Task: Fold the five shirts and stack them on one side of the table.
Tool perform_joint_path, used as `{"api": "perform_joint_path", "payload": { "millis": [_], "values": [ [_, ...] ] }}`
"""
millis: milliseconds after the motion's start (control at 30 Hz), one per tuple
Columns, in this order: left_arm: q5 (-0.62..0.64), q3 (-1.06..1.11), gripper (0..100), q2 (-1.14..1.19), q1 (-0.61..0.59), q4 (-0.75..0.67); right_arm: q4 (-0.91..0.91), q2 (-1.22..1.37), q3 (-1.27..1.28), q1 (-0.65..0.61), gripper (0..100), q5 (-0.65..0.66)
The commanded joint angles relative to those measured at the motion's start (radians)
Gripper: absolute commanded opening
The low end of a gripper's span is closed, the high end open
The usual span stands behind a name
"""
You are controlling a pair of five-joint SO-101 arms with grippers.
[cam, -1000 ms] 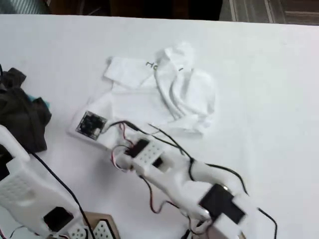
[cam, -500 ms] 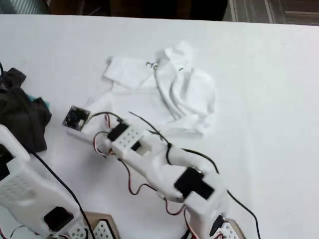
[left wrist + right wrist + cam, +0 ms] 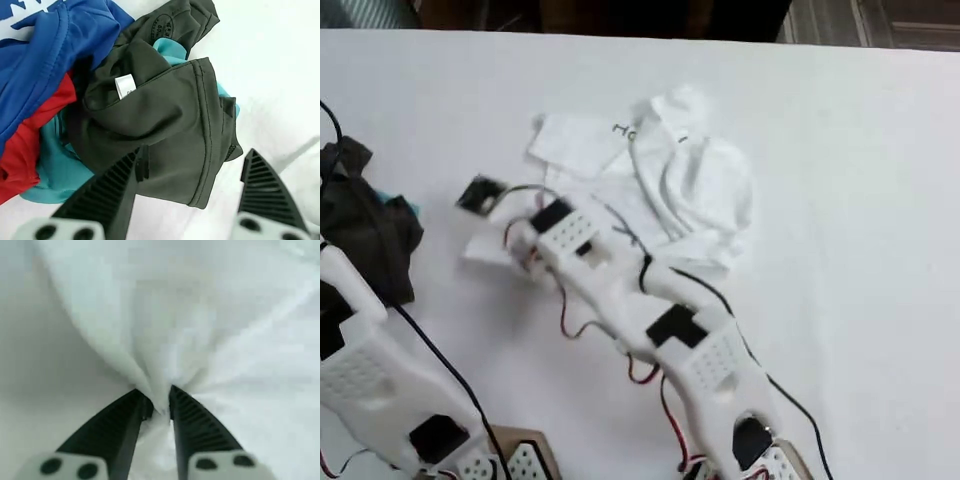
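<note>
A crumpled white shirt (image 3: 690, 190) lies in the middle of the white table (image 3: 860, 150). My right gripper (image 3: 159, 407) is shut on a pinched fold of this white shirt (image 3: 200, 330) at its near-left edge; from above the right gripper (image 3: 512, 238) sits over that edge. At the table's left edge is a pile of shirts (image 3: 365, 230): a dark grey shirt (image 3: 165, 110) on top, with blue (image 3: 45, 45), red (image 3: 30, 140) and teal (image 3: 55, 175) ones beneath. My left gripper (image 3: 197, 160) hangs open just above the dark grey shirt, holding nothing.
The left arm's white body (image 3: 370, 370) fills the near-left corner, with the arm bases (image 3: 520, 460) at the front edge. The right arm (image 3: 660, 330) stretches diagonally across the table's front middle. The right half of the table is bare cloth.
The right arm has swung left and farther from the front edge, carrying the white shirt's near-left edge with it. The left arm and the pile have hardly moved.
</note>
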Motion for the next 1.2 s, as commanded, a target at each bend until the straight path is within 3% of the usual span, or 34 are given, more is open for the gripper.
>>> {"api": "perform_joint_path", "payload": {
  "millis": [0, 167, 267, 600, 833, 1000, 1167],
  "values": [
    [-0.009, -0.010, 31, -0.003, 0.015, 0.014, 0.117, -0.016, -0.104, 0.104, 2.2, 0.005],
    [-0.009, 0.157, 31, -0.006, 0.087, 0.014, 0.300, -0.151, -0.212, 0.248, 1.9, 0.018],
    [-0.011, 0.240, 31, -0.005, 0.130, 0.006, 0.369, -0.248, -0.213, 0.320, 1.9, 0.106],
    [-0.011, 0.263, 31, 0.000, 0.371, -0.155, 0.618, -0.489, -0.212, 0.541, 1.9, 0.163],
    [-0.011, 0.263, 31, 0.157, 0.517, -0.245, 0.622, -0.651, 0.040, 0.630, 1.9, 0.167],
    [-0.011, 0.259, 31, 0.304, 0.606, -0.239, 0.616, -0.931, 0.267, 0.676, 1.9, 0.285],
    [-0.061, 0.257, 31, 0.311, 0.710, -0.238, 0.496, -1.184, 0.328, 0.757, 2.1, 0.299]
  ]
}}
